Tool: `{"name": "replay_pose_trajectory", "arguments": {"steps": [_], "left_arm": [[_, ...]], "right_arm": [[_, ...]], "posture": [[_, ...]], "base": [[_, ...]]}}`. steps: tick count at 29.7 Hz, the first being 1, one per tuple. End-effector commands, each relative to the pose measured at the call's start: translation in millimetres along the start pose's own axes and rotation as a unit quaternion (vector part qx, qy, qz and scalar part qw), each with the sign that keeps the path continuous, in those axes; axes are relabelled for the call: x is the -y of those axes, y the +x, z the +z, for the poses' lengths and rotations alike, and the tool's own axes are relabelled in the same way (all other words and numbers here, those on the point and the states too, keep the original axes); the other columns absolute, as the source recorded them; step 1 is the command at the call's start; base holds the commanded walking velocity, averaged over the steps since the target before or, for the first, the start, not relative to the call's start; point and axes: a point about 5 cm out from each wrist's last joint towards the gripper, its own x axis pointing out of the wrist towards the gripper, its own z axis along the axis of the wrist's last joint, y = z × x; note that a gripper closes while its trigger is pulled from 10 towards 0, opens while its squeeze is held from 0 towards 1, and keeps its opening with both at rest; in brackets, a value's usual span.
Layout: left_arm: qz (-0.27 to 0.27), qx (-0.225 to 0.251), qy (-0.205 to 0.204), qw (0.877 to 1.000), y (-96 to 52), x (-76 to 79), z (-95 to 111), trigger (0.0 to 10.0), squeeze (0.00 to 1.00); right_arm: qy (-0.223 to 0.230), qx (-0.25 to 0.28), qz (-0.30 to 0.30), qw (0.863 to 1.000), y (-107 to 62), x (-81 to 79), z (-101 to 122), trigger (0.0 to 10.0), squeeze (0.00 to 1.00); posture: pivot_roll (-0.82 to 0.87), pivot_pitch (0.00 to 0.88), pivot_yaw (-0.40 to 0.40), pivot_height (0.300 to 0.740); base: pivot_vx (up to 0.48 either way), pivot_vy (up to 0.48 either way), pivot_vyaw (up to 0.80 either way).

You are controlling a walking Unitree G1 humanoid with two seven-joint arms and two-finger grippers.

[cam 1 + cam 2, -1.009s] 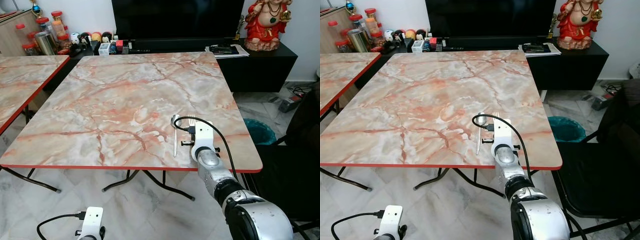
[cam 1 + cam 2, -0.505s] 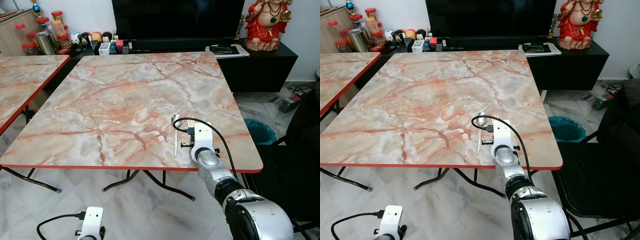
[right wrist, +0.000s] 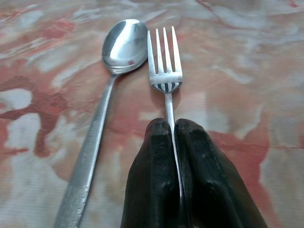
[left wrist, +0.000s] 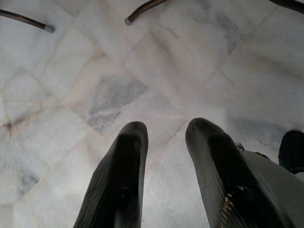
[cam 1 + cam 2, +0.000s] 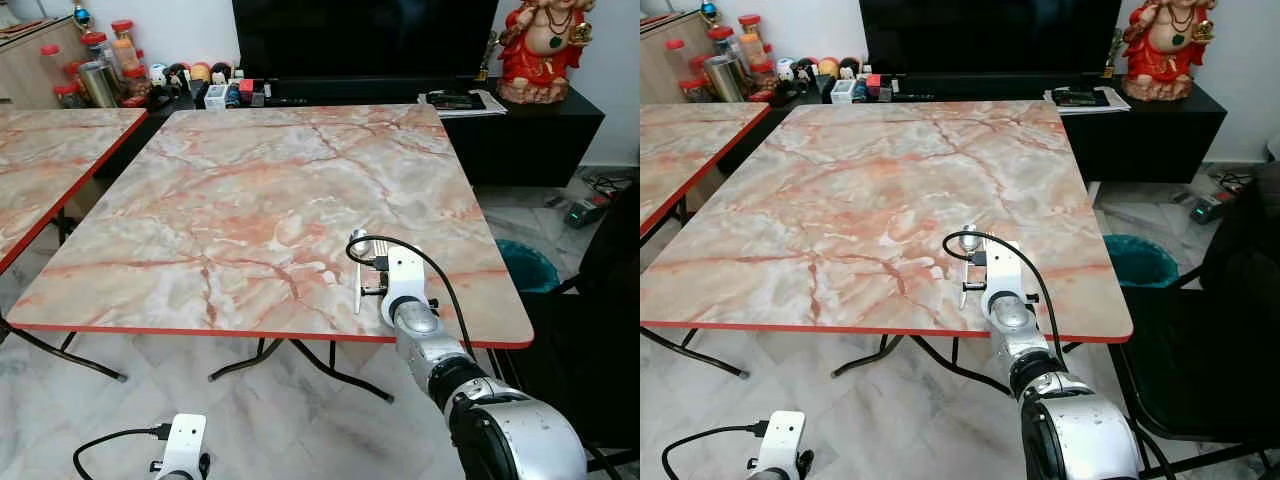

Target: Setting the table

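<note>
Our right jaws pinch the fork by its handle, low over the near right part of the table. Just beside the fork lies the spoon, flat on the marble, the two roughly parallel. Our left jaws hang parted over the floor. Beyond the table we see a TV, jars, a red statue; a teal bin and a black chair stand to the right.
</note>
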Motion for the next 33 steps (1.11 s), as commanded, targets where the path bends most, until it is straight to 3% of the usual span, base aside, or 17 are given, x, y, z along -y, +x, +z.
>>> {"name": "replay_pose_trajectory", "arguments": {"steps": [1, 29, 30, 33], "left_arm": [[0.008, -0.013, 0.0, 1.0, -0.9, -4.9, -4.7, 10.0, 0.0], [0.009, -0.014, 0.001, 1.0, -1.6, -6.0, -7.0, 10.0, 0.0], [0.01, -0.015, 0.002, 1.0, -1.6, -6.3, -7.2, 10.0, 0.0], [0.01, -0.015, 0.003, 1.0, -1.8, -7.0, -7.8, 10.0, 0.0]], "right_arm": [[0.005, -0.008, 0.005, 1.0, 0.3, -3.0, 0.8, 10.0, 0.65], [0.007, -0.011, -0.027, 1.0, 0.9, 11.2, -0.3, 10.0, 0.55], [0.007, -0.01, -0.027, 1.0, 1.0, 11.0, 0.1, 10.0, 0.0], [0.003, -0.002, -0.029, 1.0, 1.1, 10.4, 2.5, 10.0, 0.0]], "posture": [[0.08, 0.0, 0.027, 0.74], [0.08, 0.0, 0.029, 0.74], [0.08, 0.0, 0.032, 0.74], [0.08, 0.0, 0.034, 0.74]], "base": [[0.0, 0.0, 0.0], [0.0, 0.0, 0.0], [0.0, 0.0, 0.0], [0.0, 0.0, 0.0]]}}
